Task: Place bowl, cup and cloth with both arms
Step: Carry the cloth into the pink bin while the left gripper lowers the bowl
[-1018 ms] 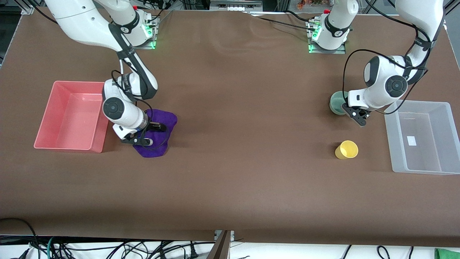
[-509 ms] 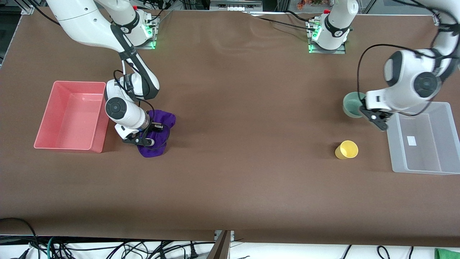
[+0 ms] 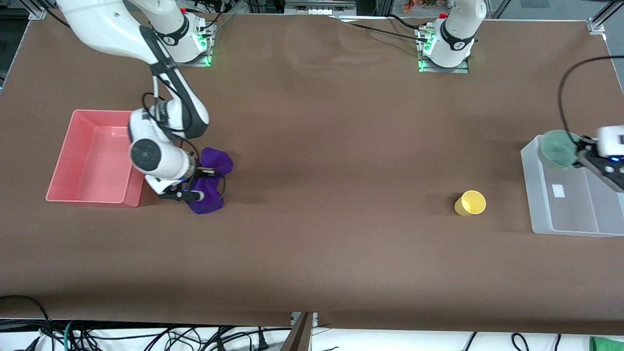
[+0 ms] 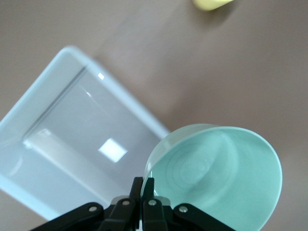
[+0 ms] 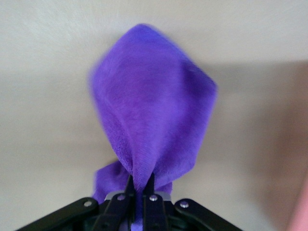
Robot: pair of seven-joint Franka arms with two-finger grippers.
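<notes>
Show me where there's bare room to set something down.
Widest bare patch: the table between the cloth and the cup. The pink bin shows nothing inside. Crowded: the clear bin, under the left gripper holding the bowl.

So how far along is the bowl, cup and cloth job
Nothing is placed yet. The left hand holds the bowl over the clear bin. The right hand grips the cloth beside the pink bin. The cup sits untouched.
</notes>
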